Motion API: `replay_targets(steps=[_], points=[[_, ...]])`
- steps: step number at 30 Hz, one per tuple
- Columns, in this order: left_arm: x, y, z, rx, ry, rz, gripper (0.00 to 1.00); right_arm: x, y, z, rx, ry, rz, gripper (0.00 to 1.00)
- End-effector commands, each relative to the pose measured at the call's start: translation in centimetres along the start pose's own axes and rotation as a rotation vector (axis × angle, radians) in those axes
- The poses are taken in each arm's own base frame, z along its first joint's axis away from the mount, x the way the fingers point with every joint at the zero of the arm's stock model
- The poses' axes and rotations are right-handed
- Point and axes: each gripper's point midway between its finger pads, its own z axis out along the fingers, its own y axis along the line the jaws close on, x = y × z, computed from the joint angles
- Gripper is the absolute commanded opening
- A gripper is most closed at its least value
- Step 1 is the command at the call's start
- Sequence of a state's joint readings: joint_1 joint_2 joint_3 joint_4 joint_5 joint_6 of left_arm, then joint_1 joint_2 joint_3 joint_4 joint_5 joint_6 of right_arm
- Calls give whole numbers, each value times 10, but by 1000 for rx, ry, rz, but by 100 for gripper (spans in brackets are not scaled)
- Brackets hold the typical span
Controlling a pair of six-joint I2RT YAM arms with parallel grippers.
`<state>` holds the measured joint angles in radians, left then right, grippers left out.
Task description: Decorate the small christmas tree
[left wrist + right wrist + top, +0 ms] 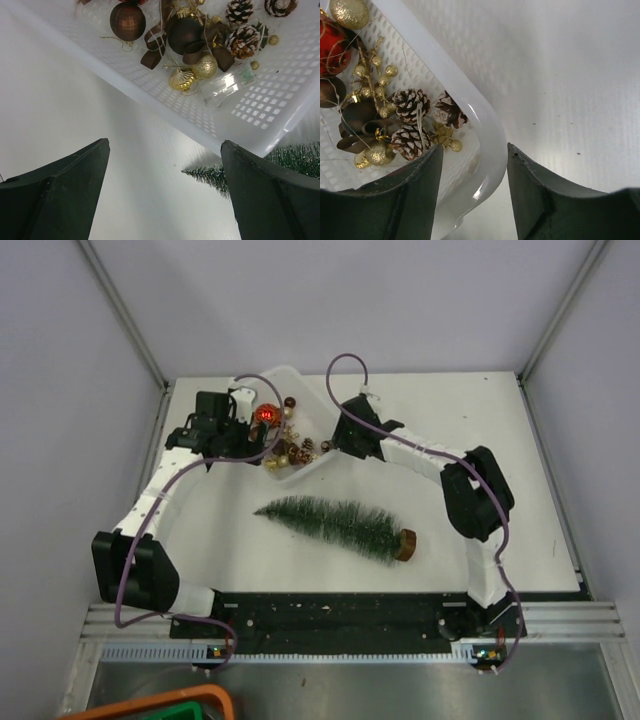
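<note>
The small christmas tree [330, 522] lies on its side on the white table, tip to the left and wooden disc base [405, 544] to the right; its tip [210, 175] shows in the left wrist view. The white mesh tray [283, 373] behind it holds baubles and pinecones. My left gripper [245, 432] hovers wide open over bare table beside the tray's long rim [150, 100], with nothing between its fingers [165, 145]. My right gripper [333, 440] is open and straddles the tray's corner rim [485, 125]: one finger inside the tray, the other outside [474, 149].
In the tray lie a red bauble [265, 416], brown baubles [127, 21], a gold glitter ball [205, 66] and frosted pinecones [410, 105]. Purple cables loop from both arms. Grey walls close in the table at left, right and back.
</note>
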<state>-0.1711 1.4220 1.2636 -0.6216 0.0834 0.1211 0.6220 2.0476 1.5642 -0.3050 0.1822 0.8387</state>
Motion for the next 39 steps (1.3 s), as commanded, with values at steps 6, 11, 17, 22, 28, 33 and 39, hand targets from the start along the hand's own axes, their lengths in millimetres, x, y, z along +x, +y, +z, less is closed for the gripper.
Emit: replay_targets(steps=[6,11,17,22,28,33,39], points=[[-8,-3,-4,27,-48,7,99,-73,-91,-28,198,-146,-101,50],[-3,-12,-11,75,-22,15,99,-91,-119,-25,260,-146,-186,54],[7,-22,-11,133,-7,24,99,-105,-124,-46,298,-191,-208,81],[-11,-28,-9,172,-64,51,99,-125,-102,-87,215,-264,-161,84],[-68,-27,12,196,-151,172,99,-128,-75,-136,49,-294,-137,80],[-112,-21,42,174,-205,267,99,-112,-70,-161,-52,-299,-146,78],[-113,-33,80,178,-184,464,99,-88,-75,-167,-106,-265,-155,78]])
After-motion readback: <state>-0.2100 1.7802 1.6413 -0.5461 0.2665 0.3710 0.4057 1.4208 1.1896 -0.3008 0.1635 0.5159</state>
